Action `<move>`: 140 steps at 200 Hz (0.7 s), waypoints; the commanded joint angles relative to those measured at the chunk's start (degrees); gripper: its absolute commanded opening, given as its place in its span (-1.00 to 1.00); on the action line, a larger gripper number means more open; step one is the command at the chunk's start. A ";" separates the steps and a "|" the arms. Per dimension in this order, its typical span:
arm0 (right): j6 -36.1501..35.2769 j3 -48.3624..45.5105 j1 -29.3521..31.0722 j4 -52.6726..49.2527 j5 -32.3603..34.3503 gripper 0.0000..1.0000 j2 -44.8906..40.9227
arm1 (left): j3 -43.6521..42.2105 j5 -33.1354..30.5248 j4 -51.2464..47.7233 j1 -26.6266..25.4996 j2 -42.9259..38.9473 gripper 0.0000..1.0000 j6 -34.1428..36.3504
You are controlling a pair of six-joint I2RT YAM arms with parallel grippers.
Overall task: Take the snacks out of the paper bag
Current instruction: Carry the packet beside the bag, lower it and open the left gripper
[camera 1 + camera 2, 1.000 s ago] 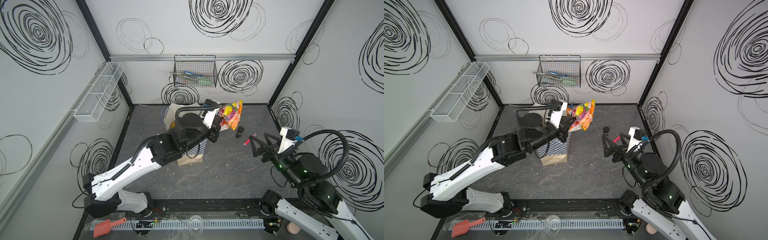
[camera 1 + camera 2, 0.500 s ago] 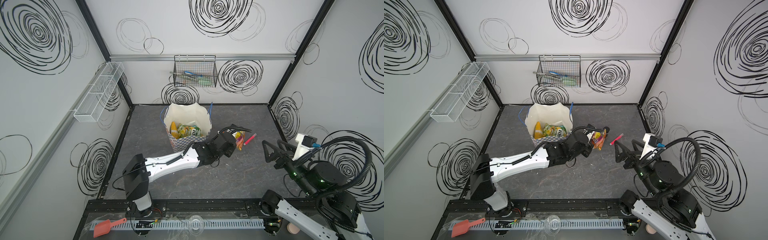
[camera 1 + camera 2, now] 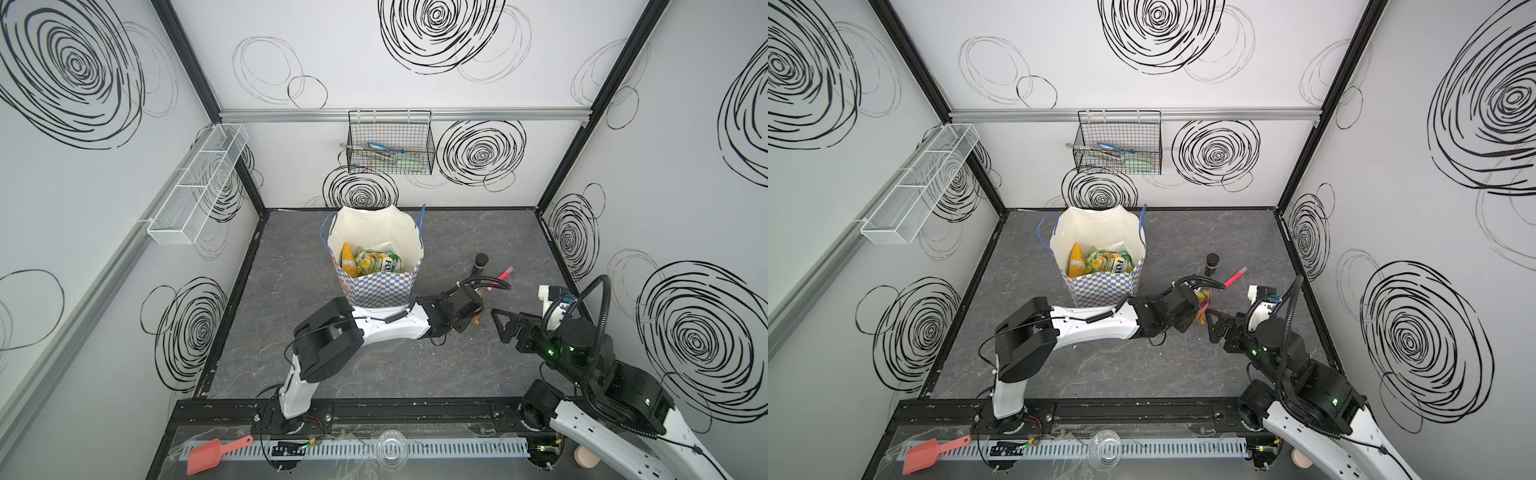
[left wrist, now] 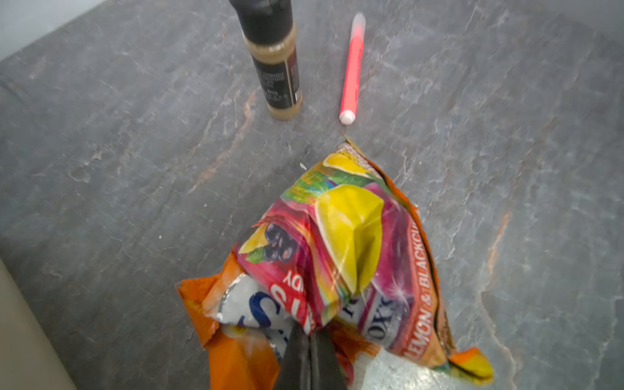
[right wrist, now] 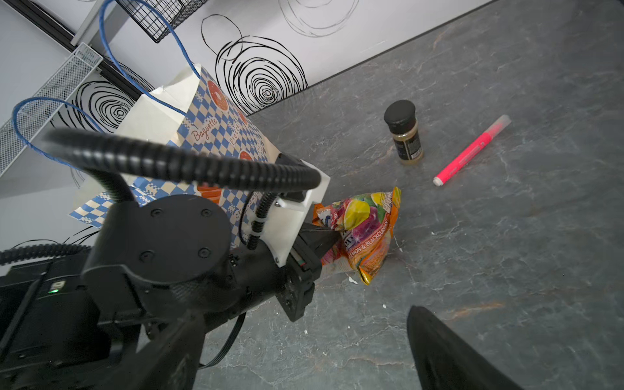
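- Left wrist view: the left gripper is pinched tight on one packet. It is pink and yellow with orange parts, and is caught at a crumpled end.
- In both top views the left arm reaches across the middle of the surface. That puts the packet to the right of the bag, nearer the right edge than the left.
- In the right wrist view the packet slopes down from the jaws and its lower corner is at the surface. I cannot tell whether it rests there.
- The right gripper has its jaws spread wide and nothing between them. It hovers just beside the packet on its near-right side.
- The bag stands upright close to the middle of the far edge. Its mouth is open and its blue cord handles stick up.
- More snacks lie inside the bag, yellow and green ones among them.
- A jar stands upright just beyond the packet, toward the far right corner.
- A pink marker lies flat beside the jar on the side of the right edge, not touching it. Its white end points toward the packet.
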 commanded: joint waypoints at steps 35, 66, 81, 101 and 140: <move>4.89 -3.73 0.30 -3.69 -3.41 0.95 -0.21 | -1.59 3.42 6.68 1.70 1.08 -0.41 -1.19; 4.55 -4.19 0.23 -2.98 -3.40 0.95 -0.23 | -3.33 4.00 8.75 1.76 -1.32 -0.14 -1.07; 4.20 -3.81 0.32 -2.63 -2.85 0.95 -0.23 | -3.40 4.13 8.60 1.70 -2.65 -0.03 -0.96; 3.42 -3.25 0.26 -1.93 -2.26 0.95 -0.58 | -2.97 4.22 8.05 1.61 -5.13 0.15 -0.78; 2.14 -1.86 0.31 1.06 -1.37 0.95 -3.67 | -1.97 5.65 8.40 1.64 -12.55 0.55 -0.33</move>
